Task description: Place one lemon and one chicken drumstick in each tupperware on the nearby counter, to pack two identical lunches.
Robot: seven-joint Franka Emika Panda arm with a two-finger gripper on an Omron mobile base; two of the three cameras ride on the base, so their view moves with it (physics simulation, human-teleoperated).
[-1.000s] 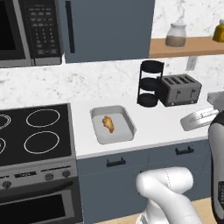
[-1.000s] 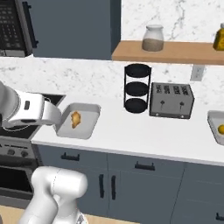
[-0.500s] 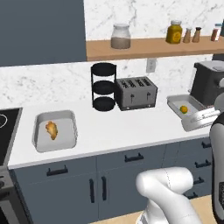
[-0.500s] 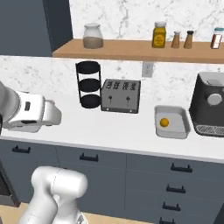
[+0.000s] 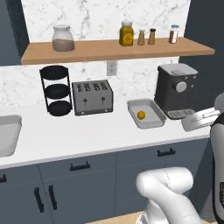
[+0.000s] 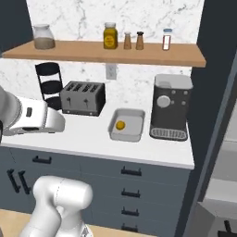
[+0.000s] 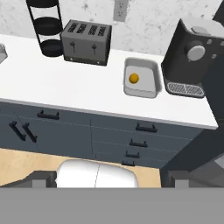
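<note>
A grey tupperware stands on the white counter between the toaster and the coffee machine, with one yellow lemon inside. The right base view has the same tupperware and lemon at mid-counter. From the hand view, high above the floor in front of the cabinets, I look down on the tupperware and lemon. My gripper is open and empty, far from both. A second tupperware is cut off at the left edge. The chicken drumstick is out of view.
A silver toaster and a black tiered stand sit at the back of the counter. A dark coffee machine stands right of the lemon tupperware. The wooden wall shelf carries jars and shakers. A dark tall panel ends the counter on the right.
The base has driven right along the counter, so the whole scene slid left. The stove and the drumstick left the picture and the coffee machine came in. The gripper stays open.
</note>
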